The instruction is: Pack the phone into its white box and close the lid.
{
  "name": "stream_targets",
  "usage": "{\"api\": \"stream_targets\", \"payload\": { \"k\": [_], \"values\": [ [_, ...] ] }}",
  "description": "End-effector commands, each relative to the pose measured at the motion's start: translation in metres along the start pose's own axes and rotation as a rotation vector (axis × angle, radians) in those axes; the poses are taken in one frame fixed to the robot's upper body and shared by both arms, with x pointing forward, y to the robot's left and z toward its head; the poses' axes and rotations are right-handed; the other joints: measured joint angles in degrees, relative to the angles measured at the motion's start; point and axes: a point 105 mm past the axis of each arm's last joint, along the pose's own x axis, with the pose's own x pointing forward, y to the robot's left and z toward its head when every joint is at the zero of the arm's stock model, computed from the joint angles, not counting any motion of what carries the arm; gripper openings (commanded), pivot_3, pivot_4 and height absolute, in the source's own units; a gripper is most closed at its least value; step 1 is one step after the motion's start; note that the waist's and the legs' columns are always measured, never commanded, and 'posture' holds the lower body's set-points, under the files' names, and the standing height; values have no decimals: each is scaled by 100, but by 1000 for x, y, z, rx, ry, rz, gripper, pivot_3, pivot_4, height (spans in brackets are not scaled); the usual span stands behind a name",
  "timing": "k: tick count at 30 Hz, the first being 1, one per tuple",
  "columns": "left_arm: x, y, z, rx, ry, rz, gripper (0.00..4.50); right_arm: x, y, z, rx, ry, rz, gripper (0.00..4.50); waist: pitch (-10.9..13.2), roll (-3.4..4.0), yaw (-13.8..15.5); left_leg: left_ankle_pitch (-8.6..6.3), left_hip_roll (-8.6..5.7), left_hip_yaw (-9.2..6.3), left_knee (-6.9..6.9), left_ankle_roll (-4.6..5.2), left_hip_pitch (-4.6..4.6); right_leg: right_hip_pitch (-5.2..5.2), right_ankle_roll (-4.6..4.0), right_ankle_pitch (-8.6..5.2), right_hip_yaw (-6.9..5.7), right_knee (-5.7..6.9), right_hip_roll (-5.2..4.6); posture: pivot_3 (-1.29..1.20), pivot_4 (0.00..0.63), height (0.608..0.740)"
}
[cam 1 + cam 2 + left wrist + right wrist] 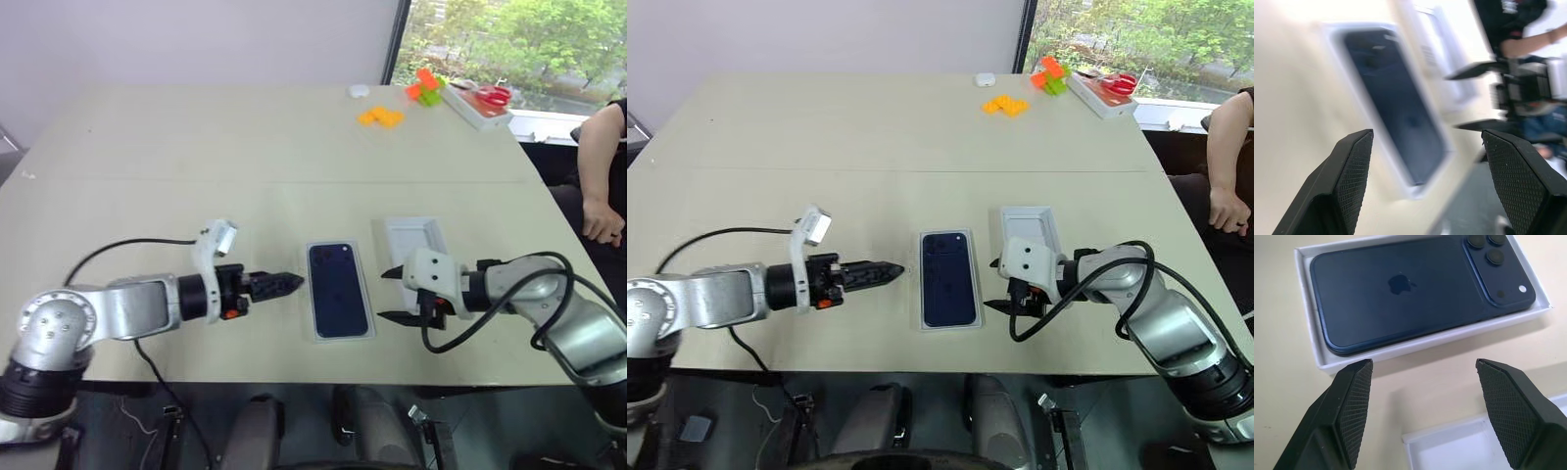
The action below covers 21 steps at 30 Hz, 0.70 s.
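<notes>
Daylight from a window [490, 39] at the far right lit the pale surface [245, 147] evenly, with soft shadows. The left wrist view was smeared by motion blur; the right wrist view was sharp.

Your beige table [196, 147] carries the white box [315, 331] near its front edge (the phone [338, 289] lies inside it), with the lid [416, 235] just beside it. Toward the far right corner you have orange blocks [380, 117] and a white tray [475, 108].
</notes>
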Motion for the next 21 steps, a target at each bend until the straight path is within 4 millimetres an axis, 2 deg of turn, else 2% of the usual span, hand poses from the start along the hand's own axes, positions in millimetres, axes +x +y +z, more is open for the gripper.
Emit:
{"api": "stream_targets", "payload": {
  "k": [1, 3, 8, 9, 11, 15, 16, 21],
  "values": [
    [-24, 22, 41, 227, -269, 225, 3722, -2, -9, 15, -15, -64, -44, 3545, 3, 3, -15, 0, 0, 1, -1, 0, 0, -1, 0, 0, 1, -1, 1, 0, 150, 734],
    [-32, 34, 46, 341, -333, 315, 3722, -1, -11, 19, -4, -84, -57, 3545, 3, 3, -7, 0, -1, 10, -3, -1, -1, -1, -1, 0, 2, -4, 1, 0, 150, 734],
    [-31, 58, 15, 383, -234, 318, 3722, 3, -12, 20, 19, -101, -57, 3545, 4, 4, 5, -1, 1, 13, -12, 0, -11, -3, -2, 1, 1, -26, 0, 0, 150, 734],
    [-31, 61, 11, 375, -225, 322, 3773, 3, -11, 20, 18, -101, -57, 2994, 4, 4, 14, -1, 2, 10, -11, 0, -22, -7, -1, 1, -2, -33, -1, 0, 150, 734],
    [-27, 61, -1, 399, -188, 304, 3773, 4, -10, 21, 29, -114, -55, 2255, 3, 4, 11, -2, 6, 2, -11, 2, -38, -10, 0, 2, -9, -44, -6, 0, 150, 734],
    [-20, 56, -19, 476, -125, 269, 3773, 3, -11, 23, 37, -128, -68, 271, 4, 4, 2, -10, 7, 1, -11, 16, -63, -23, -4, 9, -10, -59, -5, 0, 150, 734],
    [-17, 55, -21, 487, -120, 259, 3773, 2, -14, 24, 28, -128, -87, 73, 3, 4, 3, -10, 7, 1, -11, 16, -71, -30, -15, 17, -10, -59, -6, 0, 150, 734],
    [-11, 45, -26, 517, -122, 197, 3773, -1, -26, 25, 47, -127, -167, 73, 3, 4, 7, -10, 5, 1, -10, 18, -80, -39, -18, 20, -10, -59, -6, 0, 150, 734]
  ]
}}
